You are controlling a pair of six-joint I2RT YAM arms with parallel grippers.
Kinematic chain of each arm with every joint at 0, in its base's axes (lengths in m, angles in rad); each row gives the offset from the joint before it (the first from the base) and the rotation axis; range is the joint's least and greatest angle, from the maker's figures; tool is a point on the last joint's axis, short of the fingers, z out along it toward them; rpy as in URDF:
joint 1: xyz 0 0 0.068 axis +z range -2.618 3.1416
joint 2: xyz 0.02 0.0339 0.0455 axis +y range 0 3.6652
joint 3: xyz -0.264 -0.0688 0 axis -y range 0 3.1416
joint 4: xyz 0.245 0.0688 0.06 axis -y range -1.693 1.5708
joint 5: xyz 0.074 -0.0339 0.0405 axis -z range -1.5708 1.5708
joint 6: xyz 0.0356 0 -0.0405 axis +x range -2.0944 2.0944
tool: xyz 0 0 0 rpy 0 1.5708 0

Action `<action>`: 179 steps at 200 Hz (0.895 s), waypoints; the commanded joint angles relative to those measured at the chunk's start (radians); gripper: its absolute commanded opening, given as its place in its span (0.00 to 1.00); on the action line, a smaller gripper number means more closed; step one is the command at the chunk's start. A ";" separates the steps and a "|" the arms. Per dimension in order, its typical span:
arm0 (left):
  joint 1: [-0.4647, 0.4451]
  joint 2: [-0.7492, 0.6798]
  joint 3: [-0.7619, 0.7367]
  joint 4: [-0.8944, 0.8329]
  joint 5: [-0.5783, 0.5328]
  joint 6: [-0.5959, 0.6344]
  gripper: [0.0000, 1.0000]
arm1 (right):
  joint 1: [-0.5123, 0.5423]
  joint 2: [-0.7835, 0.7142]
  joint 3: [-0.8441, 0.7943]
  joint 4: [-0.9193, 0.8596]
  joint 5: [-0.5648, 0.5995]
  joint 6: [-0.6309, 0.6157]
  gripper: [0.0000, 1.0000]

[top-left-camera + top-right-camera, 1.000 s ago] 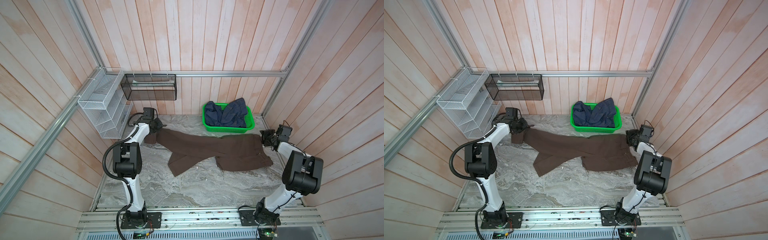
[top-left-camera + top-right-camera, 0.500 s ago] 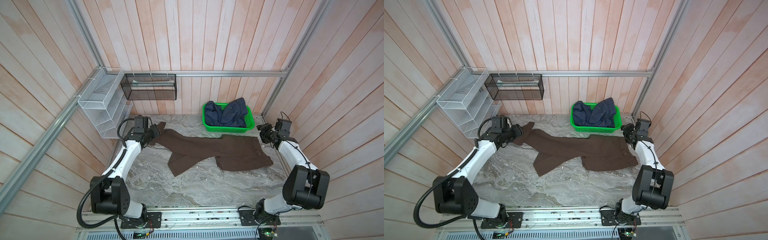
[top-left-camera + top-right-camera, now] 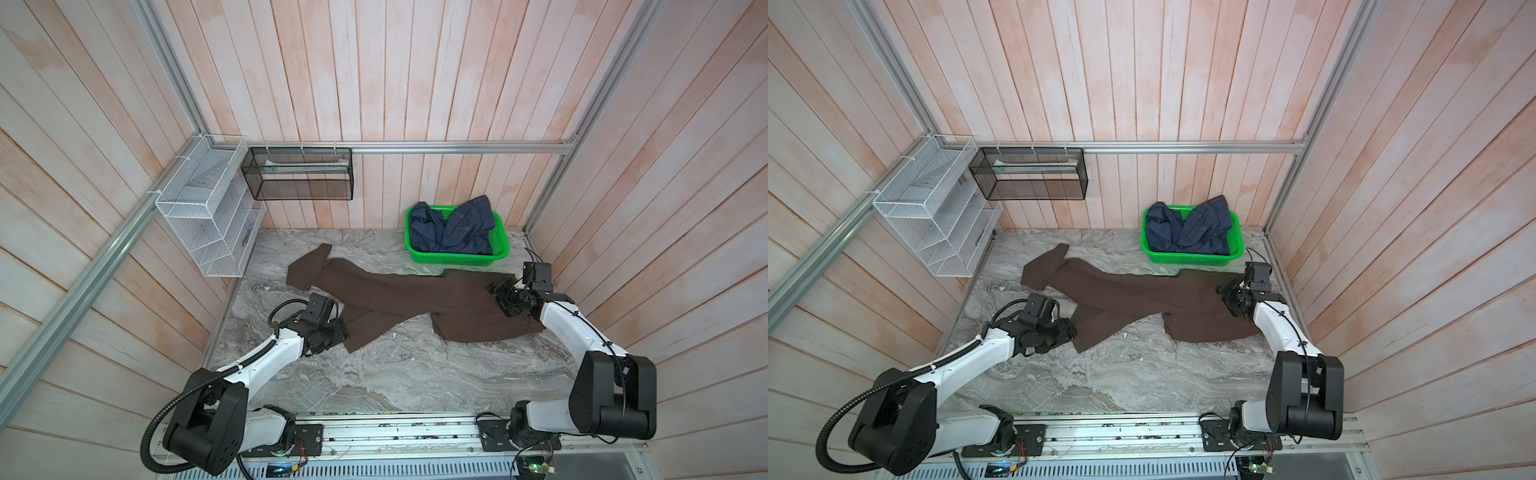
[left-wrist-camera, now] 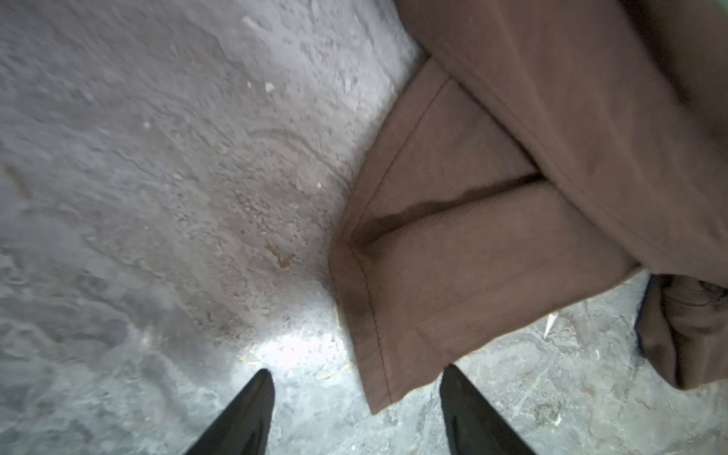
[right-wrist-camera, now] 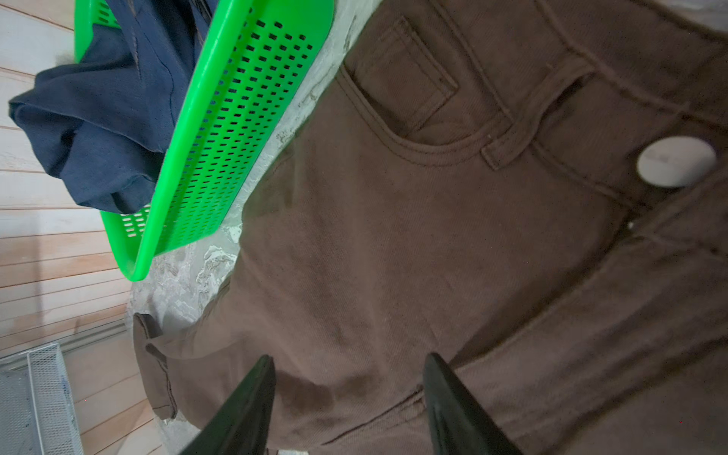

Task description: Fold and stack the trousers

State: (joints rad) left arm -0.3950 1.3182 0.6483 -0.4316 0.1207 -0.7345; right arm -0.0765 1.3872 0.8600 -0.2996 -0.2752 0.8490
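Now my left gripper (image 4: 356, 372) has come away from the far cuff (image 3: 311, 266), which it was working at the back left corner a second ago. That cuff lies doubled over on itself there. The gripper's jaws stand wide and empty just off the corner of the near cuff (image 4: 374, 335), which lies flat on the table (image 3: 415, 374).

The trousers (image 3: 415, 295) still stretch across the table in both top views. The legs cross near the left, with the far leg lying over the near one, so nothing is folded yet.

Behind them, toward the right, the green basket (image 3: 457, 259) holds the navy garment (image 3: 453, 226), which is not my concern.

On the right, my right gripper (image 5: 350, 357) has swung in from the table's edge. It hangs above the hip fabric, a little short of the waistband (image 5: 591, 118) and its pale button (image 5: 675, 160), with its jaws parted and nothing between them.

I judge the straightening unfinished: both ends are released, and the next grip probably belongs on the near cuff, to draw that leg out before any fold.
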 commanded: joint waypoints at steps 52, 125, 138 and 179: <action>-0.045 0.168 -0.036 0.213 0.019 -0.066 0.57 | 0.003 -0.029 -0.033 -0.009 0.015 -0.026 0.61; -0.073 -0.088 0.029 0.162 0.022 -0.054 0.00 | -0.013 -0.036 -0.047 -0.013 0.024 -0.037 0.61; -0.071 -0.215 0.071 0.068 -0.027 -0.061 0.00 | -0.020 -0.031 -0.051 -0.016 0.027 -0.042 0.61; -0.063 -0.429 0.329 -0.241 -0.195 -0.037 0.00 | -0.060 -0.002 -0.061 -0.024 0.038 -0.074 0.61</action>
State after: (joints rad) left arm -0.4656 0.9565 0.8436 -0.4534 0.0597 -0.7898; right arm -0.1116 1.3674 0.8135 -0.2977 -0.2626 0.8120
